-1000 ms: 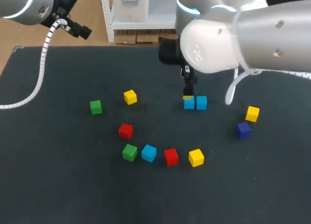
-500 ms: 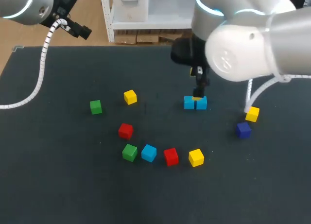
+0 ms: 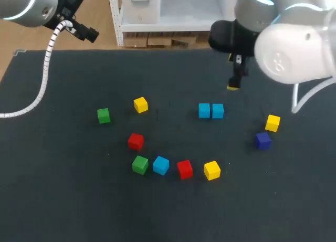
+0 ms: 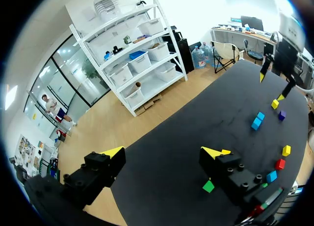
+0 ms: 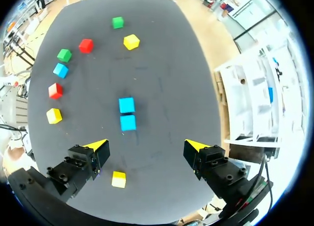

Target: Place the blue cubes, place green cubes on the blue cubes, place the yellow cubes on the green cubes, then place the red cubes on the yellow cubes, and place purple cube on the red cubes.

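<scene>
hovering open-fingered and empty at upper right of frame, the right gripper (image 3: 233, 86) has the paired blue cubes (image 3: 211, 111) near, below-left, and the third blue cube (image 3: 160, 165) well off toward lower centre.

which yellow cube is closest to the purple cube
The right yellow cube, just beyond the purple cube and close beside it. The front yellow cube and the left yellow cube lie much farther off.
</scene>
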You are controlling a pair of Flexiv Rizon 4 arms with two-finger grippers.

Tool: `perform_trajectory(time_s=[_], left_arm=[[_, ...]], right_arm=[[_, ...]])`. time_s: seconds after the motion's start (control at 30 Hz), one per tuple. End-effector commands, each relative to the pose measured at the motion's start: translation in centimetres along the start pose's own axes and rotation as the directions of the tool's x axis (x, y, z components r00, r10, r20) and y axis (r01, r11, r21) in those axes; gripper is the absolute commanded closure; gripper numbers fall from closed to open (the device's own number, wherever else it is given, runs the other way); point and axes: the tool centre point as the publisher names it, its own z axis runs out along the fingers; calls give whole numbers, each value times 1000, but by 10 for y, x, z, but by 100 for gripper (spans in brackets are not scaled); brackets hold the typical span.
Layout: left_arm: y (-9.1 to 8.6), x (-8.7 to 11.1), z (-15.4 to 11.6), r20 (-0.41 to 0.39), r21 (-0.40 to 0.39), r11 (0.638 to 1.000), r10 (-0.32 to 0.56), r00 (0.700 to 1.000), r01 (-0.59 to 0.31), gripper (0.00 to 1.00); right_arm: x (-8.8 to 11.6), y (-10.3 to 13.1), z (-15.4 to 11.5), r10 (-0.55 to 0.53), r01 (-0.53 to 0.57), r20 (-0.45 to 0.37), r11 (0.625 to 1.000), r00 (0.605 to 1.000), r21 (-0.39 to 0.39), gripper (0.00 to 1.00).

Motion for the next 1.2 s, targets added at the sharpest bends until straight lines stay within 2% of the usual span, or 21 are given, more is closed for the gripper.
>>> perform_trajectory(time_s=[0.03, 0.47, 0.57, 0.63, 0.7, 0.83, 0.93, 1.2], left_arm=[[1, 1, 0, 2, 4, 1000, 2, 1000, -2, 0], [1, 1, 0, 2, 4, 1000, 2, 1000, -2, 0], [1, 1, 0, 2, 4, 1000, 2, 1000, -2, 0], [1, 1, 0, 2, 4, 1000, 2, 1000, -2, 0], [1, 1, 0, 2, 4, 1000, 2, 1000, -2, 0], [1, 1, 0, 2, 4, 1000, 2, 1000, -2, 0], [1, 1, 0, 2, 4, 1000, 2, 1000, -2, 0], [1, 1, 0, 2, 4, 1000, 2, 1000, -2, 0]], right_arm=[[11, -5, -8, 24, -24, 5, 997, 1000, 68, 0], [17, -43, -28, 52, -53, 8, 989, 999, 137, 0], [24, -51, -33, 63, -55, -50, 986, 997, 159, 0], [31, -55, -36, 81, -61, -131, 987, 988, 148, 0], [38, -58, -41, 94, -70, -147, 985, 985, 158, 0], [44, -60, -46, 97, -71, -154, 983, 983, 168, 0], [40, -56, -46, 61, -36, -158, 987, 986, 159, 0], [40, -56, -46, 61, -36, -158, 987, 986, 159, 0]])
